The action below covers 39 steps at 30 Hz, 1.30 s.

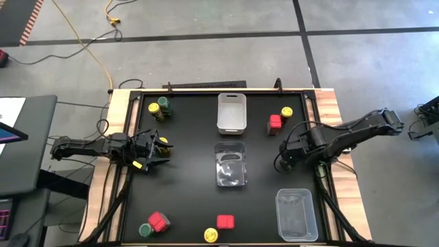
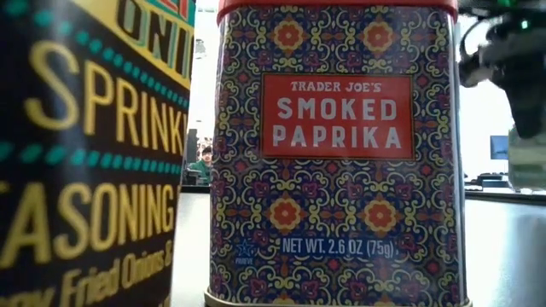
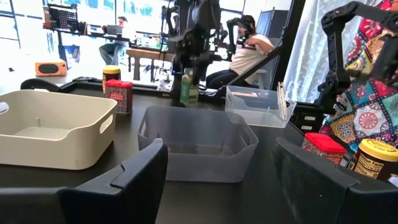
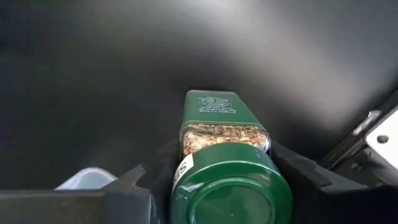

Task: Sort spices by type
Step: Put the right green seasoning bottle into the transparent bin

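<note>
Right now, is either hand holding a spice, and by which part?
The right hand grips a green-lidded jar by its sides near the lid. The left hand holds nothing; its fingers stand open.

Even overhead light, high view; the black table (image 1: 192,165) shows only faint shadows. Low view: paprika tin (image 2: 334,153) fills the frame, sharp and shaded, the room behind it blown out white. Left wrist view: bright windows behind the clear bin (image 3: 198,149), distant figures soft. Right wrist view dim; green-lidded jar (image 4: 227,168) blurred at its cap, pale glare on the table behind it.
</note>
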Available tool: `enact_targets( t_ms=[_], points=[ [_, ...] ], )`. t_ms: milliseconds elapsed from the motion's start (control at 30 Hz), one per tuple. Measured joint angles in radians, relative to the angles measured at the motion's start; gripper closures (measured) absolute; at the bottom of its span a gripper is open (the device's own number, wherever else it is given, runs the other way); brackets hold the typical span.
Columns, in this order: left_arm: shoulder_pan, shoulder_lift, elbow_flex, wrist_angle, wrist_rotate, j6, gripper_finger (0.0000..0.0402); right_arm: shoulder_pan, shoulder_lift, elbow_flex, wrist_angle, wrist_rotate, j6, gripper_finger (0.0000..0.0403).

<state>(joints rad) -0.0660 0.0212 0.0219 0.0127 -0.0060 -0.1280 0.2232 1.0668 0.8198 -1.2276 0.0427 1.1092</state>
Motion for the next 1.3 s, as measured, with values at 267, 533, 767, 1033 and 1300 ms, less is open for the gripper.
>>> enact_targets(
  t_ms=[267,533,767,1033,1300],
  points=[
    [0.000,0.000,0.000,0.000,0.000,0.000,0.0125,0.143,0.000,0.268,-0.130,0.105,-0.056,0.0180],
    [0.000,0.000,0.000,0.000,0.000,0.000,0.0125,0.401,0.041,0.462,-0.167,0.123,-0.010,0.0180],
    [0.000,0.000,0.000,0.000,0.000,0.000,0.0125,0.633,0.243,0.619,-0.294,0.122,0.023,0.0180],
    [0.000,0.000,0.000,0.000,0.000,0.000,0.0125,0.810,0.407,0.657,-0.293,0.113,-0.011,0.0180],
    [0.000,0.000,0.000,0.000,0.000,0.000,0.0125,0.858,0.445,0.546,-0.131,0.111,-0.008,0.0180]
  ],
)
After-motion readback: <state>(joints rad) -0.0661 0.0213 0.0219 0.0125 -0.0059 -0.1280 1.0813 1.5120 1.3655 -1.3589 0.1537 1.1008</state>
